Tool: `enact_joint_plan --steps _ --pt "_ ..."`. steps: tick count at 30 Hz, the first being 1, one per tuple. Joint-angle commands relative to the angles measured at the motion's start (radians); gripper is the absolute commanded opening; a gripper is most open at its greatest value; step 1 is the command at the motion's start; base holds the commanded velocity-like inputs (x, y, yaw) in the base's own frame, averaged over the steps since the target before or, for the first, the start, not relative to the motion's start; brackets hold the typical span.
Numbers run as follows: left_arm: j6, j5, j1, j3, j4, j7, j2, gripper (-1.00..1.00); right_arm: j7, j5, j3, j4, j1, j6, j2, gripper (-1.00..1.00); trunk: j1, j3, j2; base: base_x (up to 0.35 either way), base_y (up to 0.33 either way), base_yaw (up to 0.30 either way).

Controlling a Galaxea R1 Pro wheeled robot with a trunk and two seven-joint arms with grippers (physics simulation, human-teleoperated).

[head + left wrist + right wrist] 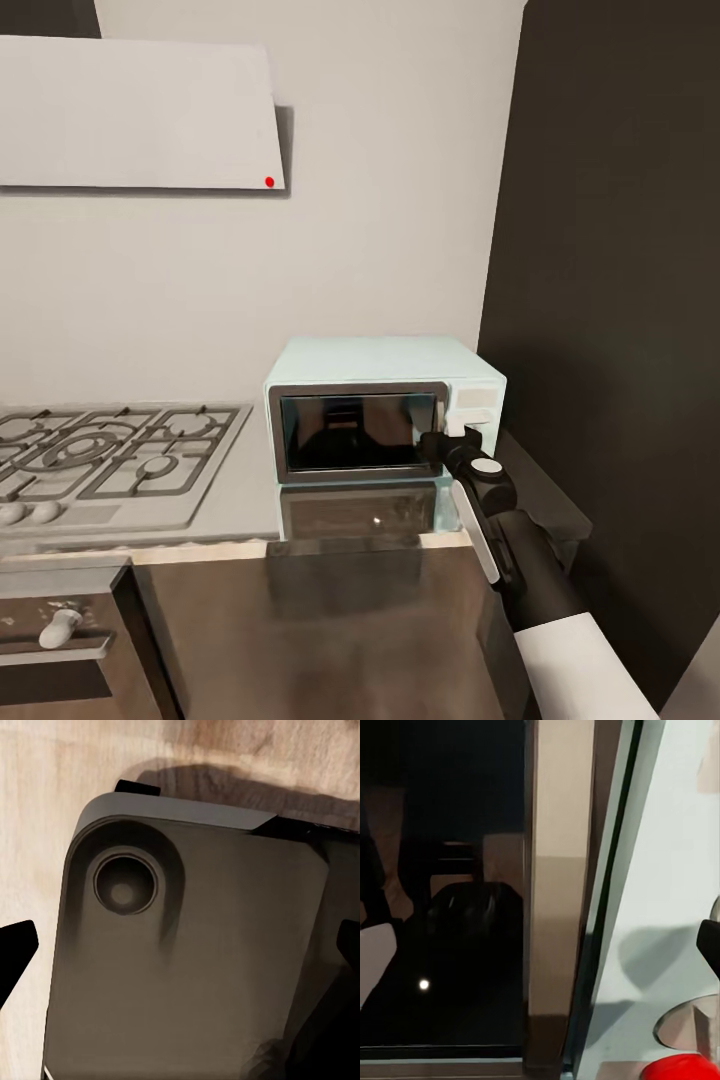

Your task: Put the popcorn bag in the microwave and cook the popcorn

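Note:
The pale mint-blue microwave (385, 372) stands on the grey countertop (245, 495) against the wall, its dark glass door (350, 432) closed. My right gripper (448, 442) is up against the door's right edge, beside the white knob panel (473, 405). In the right wrist view this gripper (540, 952) is open, its fingertips (711, 945) spread across the door frame (551, 907) and panel, with a red button (684, 1067) close by. My left gripper (180, 952) hangs open over the robot's base (195, 967). The popcorn bag is out of view; the glass gives back only dark reflections.
A grey gas hob (110, 460) with black grates lies left of the microwave, under a white slanted hood (140, 115). A tall dark cabinet (620, 300) walls in the right side. Dark cabinet fronts (330, 620) and an oven knob (60, 628) sit below the worktop. Wood floor (45, 810) lies underneath.

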Motion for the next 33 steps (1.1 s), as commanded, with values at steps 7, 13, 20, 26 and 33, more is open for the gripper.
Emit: enact_joint_plan --steps 7,13,20,26,33 --pt "-0.002 0.006 0.0 0.001 0.0 0.001 0.0 1.0 -0.007 -0.001 0.002 -0.002 -0.001 0.005 0.0 1.0 0.0 -0.001 -0.001 0.0 0.0 0.0" --pt "-0.002 0.006 0.0 0.001 -0.001 0.001 0.0 1.0 -0.007 0.0 0.002 -0.001 -0.001 0.006 0.0 1.0 0.0 -0.001 -0.001 0.0 0.0 0.0" --pt "-0.002 0.006 0.0 0.001 0.0 0.001 0.0 1.0 -0.007 0.0 0.002 -0.001 -0.001 0.005 0.0 1.0 0.0 -0.001 -0.001 0.015 0.0 0.0" --pt "-0.002 0.006 0.0 0.001 0.0 0.001 0.0 1.0 -0.007 0.0 0.002 -0.001 -0.001 0.005 0.0 1.0 0.0 -0.001 -0.001 0.001 0.0 0.0" --pt "-0.002 0.006 0.0 0.001 0.0 0.001 0.0 1.0 -0.008 0.0 0.002 -0.001 -0.001 0.005 0.0 1.0 0.0 -0.001 -0.001 0.0 0.0 0.0"
